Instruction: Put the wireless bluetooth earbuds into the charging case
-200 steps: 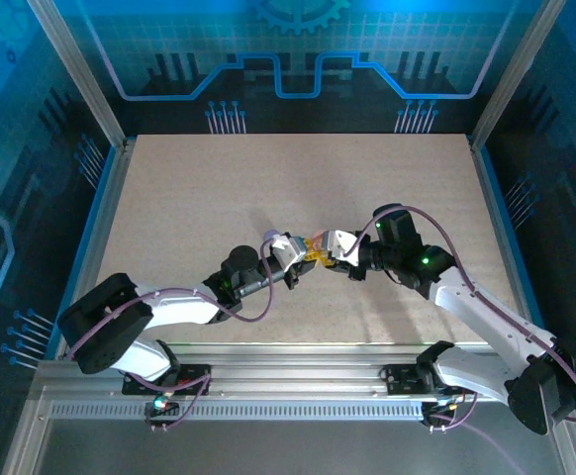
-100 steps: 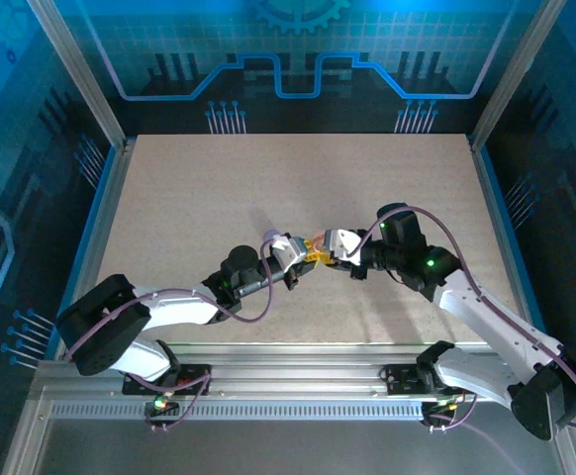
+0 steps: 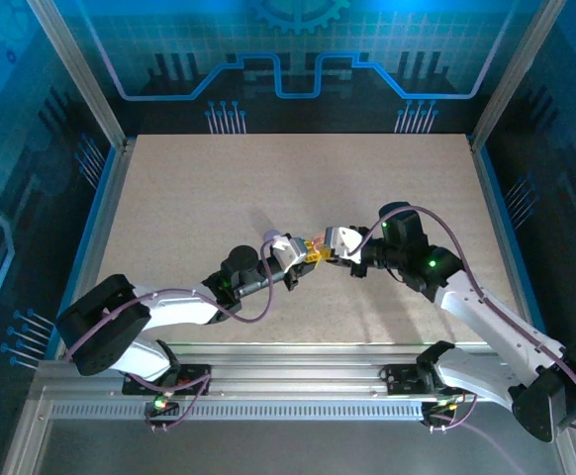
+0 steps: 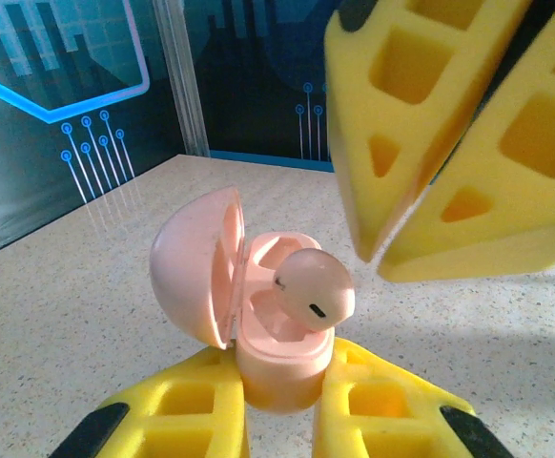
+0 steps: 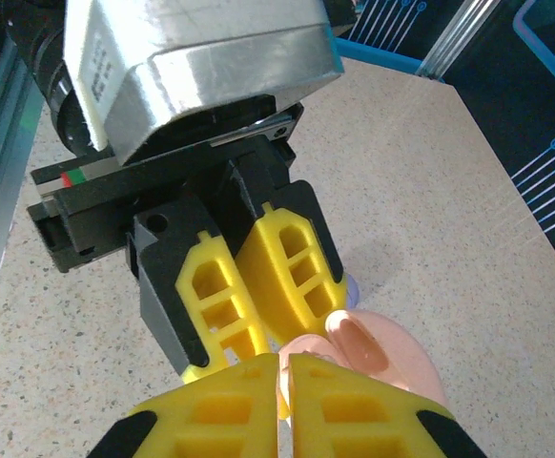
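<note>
Tabletop speckled beige, both arms reach in and meet over its middle, nothing else on it that I can make out but a small purple object beside the left pincer. Left arm comes from near left, right arm from near right, wrists almost nose to nose. Left pincer is clamped on the charging case: the round pink body sits between the two yellow fingers, raised off the tabletop, opening turned toward the other arm. Right pincer is pinched fully together with nothing between its yellow fingers; its tips are just beside the case mouth, close above the bud, and I can't tell if they touch it. Case lid is swung open to the left side in the left wrist view, hinge side up, not blocking the well. One earbud, pale pinkish, sits at the mouth of the case. Its rounded head stands proud of the rim and it looks tilted, so I judge it dropped in but not seated. A second bud is not made out; the far well shows past this one, open and empty. Step in hand: inserting the bud, at the seat-it stage, with the case braced by the left side. Next move likely calls for a light push down into the well with the right tips, straight along the socket, while the left grip holds firm. Risk: a sideways nudge could flick the bud out over the rim.
</note>
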Robot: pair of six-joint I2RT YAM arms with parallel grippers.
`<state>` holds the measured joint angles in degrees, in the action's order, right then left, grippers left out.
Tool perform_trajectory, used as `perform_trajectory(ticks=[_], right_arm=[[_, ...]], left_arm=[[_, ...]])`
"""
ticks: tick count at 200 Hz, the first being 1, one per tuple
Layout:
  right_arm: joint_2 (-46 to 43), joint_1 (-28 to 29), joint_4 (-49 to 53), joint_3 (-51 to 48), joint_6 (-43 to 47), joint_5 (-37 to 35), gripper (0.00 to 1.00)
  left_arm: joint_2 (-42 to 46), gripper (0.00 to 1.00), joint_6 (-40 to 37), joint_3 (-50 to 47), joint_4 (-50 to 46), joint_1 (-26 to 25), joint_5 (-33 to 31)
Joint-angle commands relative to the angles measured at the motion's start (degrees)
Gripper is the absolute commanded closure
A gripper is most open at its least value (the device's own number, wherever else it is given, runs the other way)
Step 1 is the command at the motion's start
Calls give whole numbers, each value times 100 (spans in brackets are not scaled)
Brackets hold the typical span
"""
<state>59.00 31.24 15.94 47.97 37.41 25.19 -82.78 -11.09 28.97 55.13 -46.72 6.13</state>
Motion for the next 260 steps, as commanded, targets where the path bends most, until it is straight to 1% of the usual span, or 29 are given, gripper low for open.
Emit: perform_trajectory(ticks=[1,59,88,129,141,157,198,229,237,246,260], right_arm=[[89,98,-139,73,-90,-114,89],[208,101,-512,-20,-218,-406,87],[41,85,-579,-81,-269,-410,85],[-389,-369,-291,-160,-1031,-209,76],[-441,-494,-115,-141,-1362,-244,76],[-418,-676,108,-82,-2077,-442,75],[-104,-1221,681,-25,-3778,-905,75],[307,-1625,857,-70,-4792,-539,76],[445,-1707,858,-84,-5023,-458,73],[629,-1813,903,-77,-5300,-428,73],[1015,-1963,1120,73,-5804,-487,78]], left_arm=[[106,86,-129,56,51,-66,152],[152,86,-151,65,23,-67,143],[143,86,-111,41,50,-65,71],[85,86,57,-101,141,-72,-247],[86,86,120,-150,151,-71,-359],[80,86,164,-231,182,-68,-440],[80,86,193,-311,149,-70,-571],[42,86,160,-322,122,-73,-617],[26,86,154,-313,127,-68,-629],[-8,86,160,-300,126,-59,-639],[-60,86,182,-287,130,-61,-674]])
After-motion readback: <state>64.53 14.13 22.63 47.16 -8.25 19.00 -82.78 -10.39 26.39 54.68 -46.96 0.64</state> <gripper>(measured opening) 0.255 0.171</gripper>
